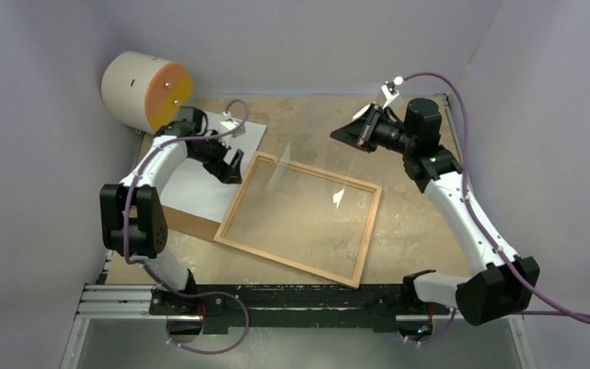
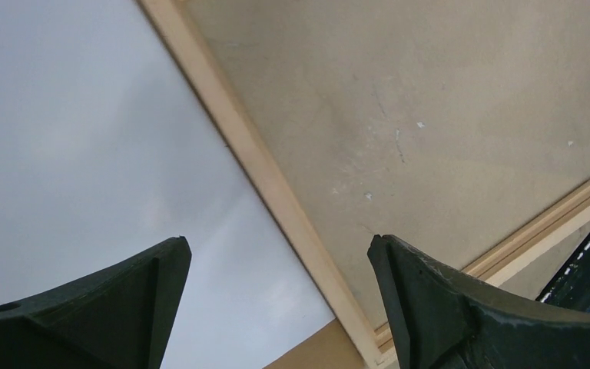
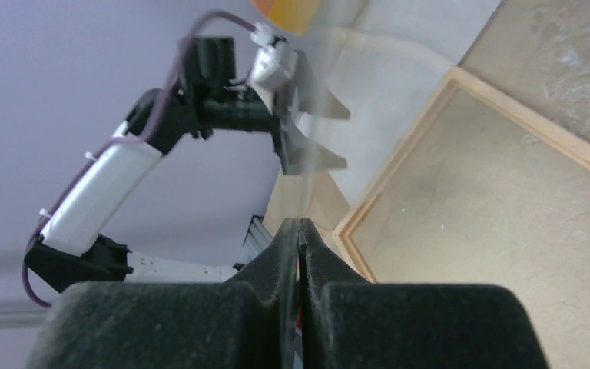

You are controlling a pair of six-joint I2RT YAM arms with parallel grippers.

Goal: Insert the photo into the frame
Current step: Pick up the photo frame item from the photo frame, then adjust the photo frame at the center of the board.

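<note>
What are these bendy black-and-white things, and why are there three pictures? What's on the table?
They are two robot arms. One picture looks down from above; the other two come from a small camera on each arm's wrist. On the table lies a thin wooden frame. Beside it the photo lies white side up on a brown board, and a big roll sits in the corner. The left tool is open and holds nothing. The right tool is shut and seems to pinch a see-through sheet, hard to make out.
</note>
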